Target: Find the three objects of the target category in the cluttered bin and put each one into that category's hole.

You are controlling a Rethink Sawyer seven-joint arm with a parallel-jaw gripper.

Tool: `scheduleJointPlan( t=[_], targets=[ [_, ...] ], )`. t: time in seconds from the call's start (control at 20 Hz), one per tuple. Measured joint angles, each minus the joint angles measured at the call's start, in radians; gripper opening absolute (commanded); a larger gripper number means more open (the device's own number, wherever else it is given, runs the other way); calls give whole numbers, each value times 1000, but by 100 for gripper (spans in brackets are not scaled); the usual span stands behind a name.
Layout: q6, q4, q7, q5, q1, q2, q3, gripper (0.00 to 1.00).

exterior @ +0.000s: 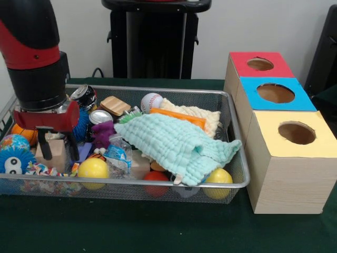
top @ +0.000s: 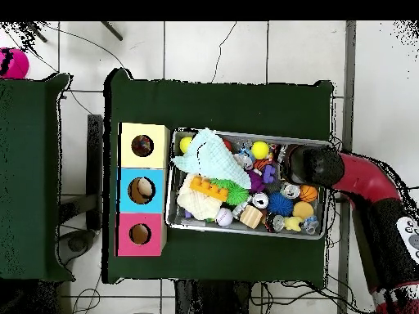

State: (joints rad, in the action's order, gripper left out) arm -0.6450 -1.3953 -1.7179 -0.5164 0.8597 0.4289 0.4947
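Your gripper (exterior: 58,146) hangs low over the bin (exterior: 158,94) at its end farthest from the yellow box's hole (exterior: 297,133), jaws parted and empty. Judged risk: closing here snags neighbouring clutter, and the green cloth (exterior: 176,145) hides targets

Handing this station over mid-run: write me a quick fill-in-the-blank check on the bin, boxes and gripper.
1. The gripper hangs over the ___ end of the cluttered bin, as the front view shows it.
2. The hole for the task sits in the ___ box top.
3. The mint cloth lies ___ the bin.
4. The middle box top is ___.

Missing words: left; yellow; inside; blue
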Motion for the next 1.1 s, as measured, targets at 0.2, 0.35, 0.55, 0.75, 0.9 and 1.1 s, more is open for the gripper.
scheduleJointPlan(
  t=[0.2,0.35,0.55,0.75,0.9,1.1],
  targets=[
    [25,-3,0,-38,1,-9,18,100],
    [31,-3,0,-55,2,-13,26,100],
    [32,-3,0,-81,6,-17,37,100],
    [32,-3,0,-107,11,-18,38,100],
    [32,-2,0,-123,17,-20,38,100],
    [32,-1,0,-148,27,-23,38,100]
  ],
)
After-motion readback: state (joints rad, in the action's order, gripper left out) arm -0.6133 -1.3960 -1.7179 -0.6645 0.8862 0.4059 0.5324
